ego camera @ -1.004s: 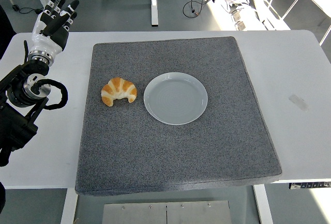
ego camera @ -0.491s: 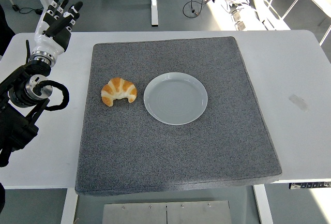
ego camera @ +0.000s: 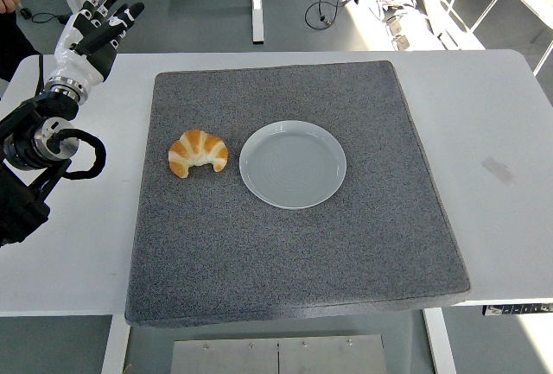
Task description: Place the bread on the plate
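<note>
Bread (ego camera: 198,153), a croissant, lies on the grey mat (ego camera: 285,253) just left of the white plate (ego camera: 293,164), apart from it by a narrow gap. Left hand (ego camera: 91,33) hovers over the desk's (ego camera: 510,115) far-left corner, fingers (ego camera: 117,18) spread, holding nothing, well away from the bread. Right arm not in view. Croissant prob. light, flaky, crushable: take it gently across the thick middle w/ thumb opposite fingers, not by the thin tips.
</note>
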### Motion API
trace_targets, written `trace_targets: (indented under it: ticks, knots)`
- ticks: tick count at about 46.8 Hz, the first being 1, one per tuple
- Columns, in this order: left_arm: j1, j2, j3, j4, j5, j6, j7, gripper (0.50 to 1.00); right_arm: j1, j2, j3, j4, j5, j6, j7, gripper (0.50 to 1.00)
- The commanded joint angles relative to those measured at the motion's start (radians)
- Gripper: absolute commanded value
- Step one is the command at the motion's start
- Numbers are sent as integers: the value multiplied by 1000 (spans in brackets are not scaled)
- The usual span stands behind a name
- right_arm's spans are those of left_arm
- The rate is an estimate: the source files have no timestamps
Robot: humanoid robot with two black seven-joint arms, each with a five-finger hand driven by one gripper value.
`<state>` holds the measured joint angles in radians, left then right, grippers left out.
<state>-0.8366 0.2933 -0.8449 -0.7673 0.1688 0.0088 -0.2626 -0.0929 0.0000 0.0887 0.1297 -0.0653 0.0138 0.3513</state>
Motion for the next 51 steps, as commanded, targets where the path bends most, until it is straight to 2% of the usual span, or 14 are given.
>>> trace_targets:
  ticks: [1, 11, 17, 25, 34, 39, 44, 51]
  knots:
    - [-19, 26, 24, -1, 1, 0, 26, 983, -1, 0, -1, 1, -1, 0, 0, 1000]
    - [-105, 119, 199, -12, 0, 0, 31, 981, -1, 0, 0, -1, -1, 0, 0, 1000]
    - [-137, 155, 237, -18, 0, 0, 36, 981, -1, 0, -1, -1, -1, 0, 0, 1000]
    - [-165, 184, 265, -23, 9, -1, 85, 978, -1, 0, -1, -1, -1, 0, 0, 1000]
    - [-259, 250, 440, -59, 20, 0, 102, 974, -1, 0, -1, -1, 1, 0, 0, 1000]
    - [-308, 277, 527, -95, 35, 0, 105, 971, -1, 0, 0, 1, -1, 0, 0, 1000]
    - [-357, 302, 605, -147, 96, 8, 131, 960, -1, 0, 0, -1, -1, 0, 0, 1000]
    - [-386, 325, 659, -223, 205, 11, 151, 958, -1, 0, -1, 1, -1, 0, 0, 1000]
